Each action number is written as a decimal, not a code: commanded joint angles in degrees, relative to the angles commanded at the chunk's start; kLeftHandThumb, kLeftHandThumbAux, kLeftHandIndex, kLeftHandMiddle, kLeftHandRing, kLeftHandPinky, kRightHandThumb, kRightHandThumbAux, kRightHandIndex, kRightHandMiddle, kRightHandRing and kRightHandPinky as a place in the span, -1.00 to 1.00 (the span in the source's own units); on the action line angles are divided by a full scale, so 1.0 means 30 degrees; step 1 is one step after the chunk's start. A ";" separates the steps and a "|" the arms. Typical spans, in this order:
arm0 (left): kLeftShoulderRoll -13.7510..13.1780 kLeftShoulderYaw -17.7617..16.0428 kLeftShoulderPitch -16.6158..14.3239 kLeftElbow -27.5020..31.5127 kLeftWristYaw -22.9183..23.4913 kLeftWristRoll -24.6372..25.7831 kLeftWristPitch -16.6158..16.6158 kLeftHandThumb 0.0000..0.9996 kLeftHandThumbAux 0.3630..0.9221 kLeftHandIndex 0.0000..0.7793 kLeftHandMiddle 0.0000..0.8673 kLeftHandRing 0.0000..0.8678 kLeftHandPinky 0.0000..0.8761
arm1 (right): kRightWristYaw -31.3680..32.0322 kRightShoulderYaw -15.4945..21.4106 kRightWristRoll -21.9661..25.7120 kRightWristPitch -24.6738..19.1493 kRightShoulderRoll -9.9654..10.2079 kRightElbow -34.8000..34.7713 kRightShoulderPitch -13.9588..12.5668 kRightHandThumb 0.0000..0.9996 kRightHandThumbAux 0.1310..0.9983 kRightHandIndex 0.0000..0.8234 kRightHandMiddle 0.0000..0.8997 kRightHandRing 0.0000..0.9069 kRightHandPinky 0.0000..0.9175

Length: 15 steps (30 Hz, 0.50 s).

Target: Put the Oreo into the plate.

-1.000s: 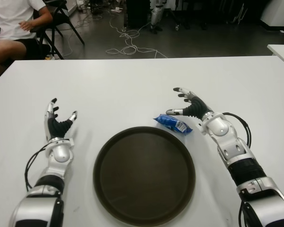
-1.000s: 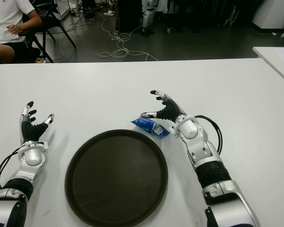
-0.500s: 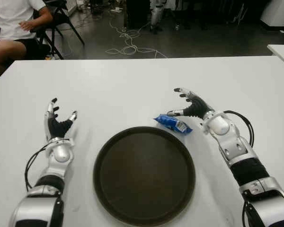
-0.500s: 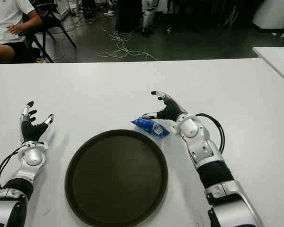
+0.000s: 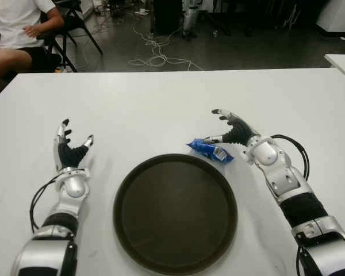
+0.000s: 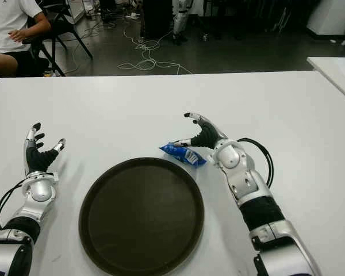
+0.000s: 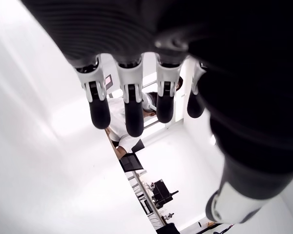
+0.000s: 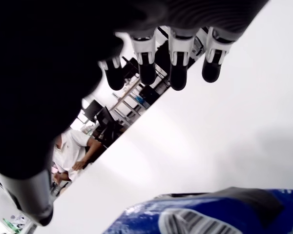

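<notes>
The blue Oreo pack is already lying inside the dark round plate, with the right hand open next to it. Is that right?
Not quite. The Oreo pack lies on the white table, just beyond the plate's far rim, not inside it; the left eye view shows this. The right hand is indeed open next to it.

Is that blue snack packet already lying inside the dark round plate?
No, the blue packet lies on the white table just past the plate rim, beside the open right hand.

blue Oreo pkt [image 5: 210, 149] w/ white label, dk brown plate [image 5: 175, 213], white table [image 5: 132, 109]
</notes>
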State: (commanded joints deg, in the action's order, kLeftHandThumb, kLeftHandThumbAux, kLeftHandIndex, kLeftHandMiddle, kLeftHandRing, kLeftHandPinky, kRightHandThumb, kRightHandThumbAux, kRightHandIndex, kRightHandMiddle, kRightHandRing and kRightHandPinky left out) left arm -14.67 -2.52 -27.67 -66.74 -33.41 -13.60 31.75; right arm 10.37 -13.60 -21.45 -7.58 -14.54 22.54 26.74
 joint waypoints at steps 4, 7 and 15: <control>-0.0007 0.0019 0.0014 0.0060 0.0015 -0.0031 -0.0035 -0.47 0.45 -0.70 -0.73 -0.71 -0.63 | -0.0061 0.0053 0.0035 0.0079 0.0082 0.0213 0.0066 -1.00 0.30 -0.74 -0.79 -0.80 -0.89; -0.0009 0.0016 0.0019 0.0083 0.0045 -0.0025 -0.0066 -0.48 0.46 -0.70 -0.71 -0.69 -0.62 | -0.0042 0.0076 0.0090 0.0180 0.0080 0.0264 0.0059 -1.00 0.30 -0.73 -0.77 -0.79 -0.88; -0.0006 -0.0021 -0.0023 0.0012 0.0066 0.0022 -0.0125 -0.43 0.44 -0.68 -0.70 -0.67 -0.58 | 0.0204 -0.0081 0.0056 -0.0153 0.0159 -0.0374 -0.0070 -1.00 0.29 -0.76 -0.80 -0.80 -0.88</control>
State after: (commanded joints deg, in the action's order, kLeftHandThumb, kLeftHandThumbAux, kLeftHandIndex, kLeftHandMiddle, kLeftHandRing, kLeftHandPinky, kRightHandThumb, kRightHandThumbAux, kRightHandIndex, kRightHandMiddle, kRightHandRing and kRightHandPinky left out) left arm -14.69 -2.58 -27.74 -66.70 -33.21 -13.53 31.38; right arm 10.99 -13.84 -21.29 -8.04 -14.06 21.42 26.53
